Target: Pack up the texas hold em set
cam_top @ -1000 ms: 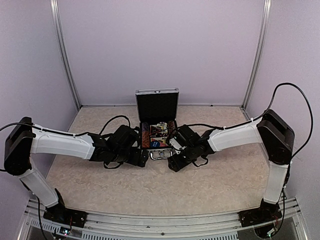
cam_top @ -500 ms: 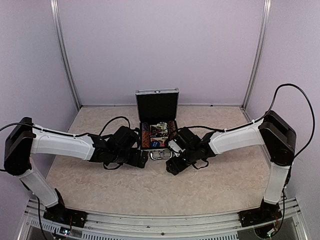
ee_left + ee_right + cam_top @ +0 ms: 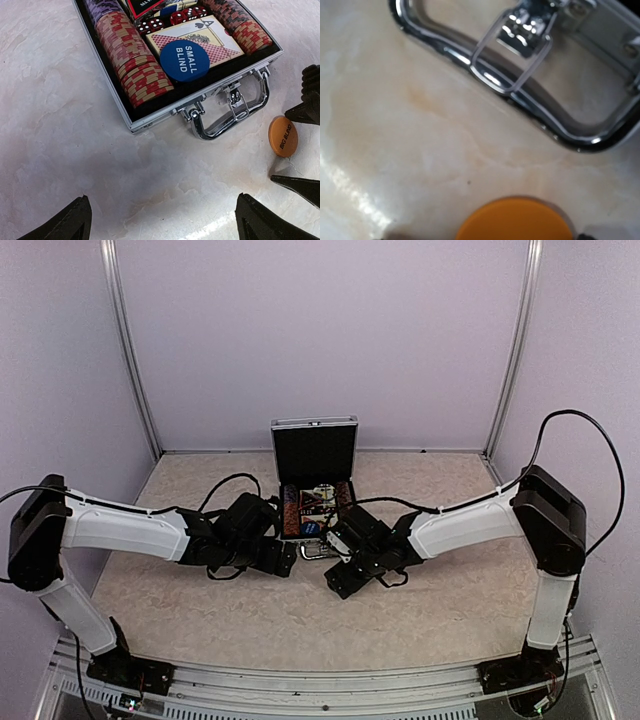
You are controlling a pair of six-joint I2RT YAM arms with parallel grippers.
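The silver case (image 3: 316, 512) stands open at the table's middle, lid (image 3: 314, 450) upright. In the left wrist view it holds rows of red-and-tan chips (image 3: 132, 60), a red-backed card deck (image 3: 200, 37), red dice (image 3: 172, 20) and a blue "SMALL BLIND" button (image 3: 185, 60). Its chrome handle (image 3: 235, 112) lies flat on the table. An orange "BIG BLIND" button (image 3: 283, 136) lies on the table just in front of the handle. My right gripper (image 3: 338, 578) is open, low, with a black finger (image 3: 305, 110) on each side of this button (image 3: 515, 222). My left gripper (image 3: 165, 225) is open and empty in front of the case.
The marbled beige table (image 3: 420, 615) is walled by lilac panels with metal posts at the back corners (image 3: 150, 430). Both arms lie low and meet in front of the case. The handle with its latch (image 3: 515, 55) lies close beyond the right gripper.
My right gripper has moved left and toward the near edge along the case front, coming in low around the orange button. The left arm has not moved.
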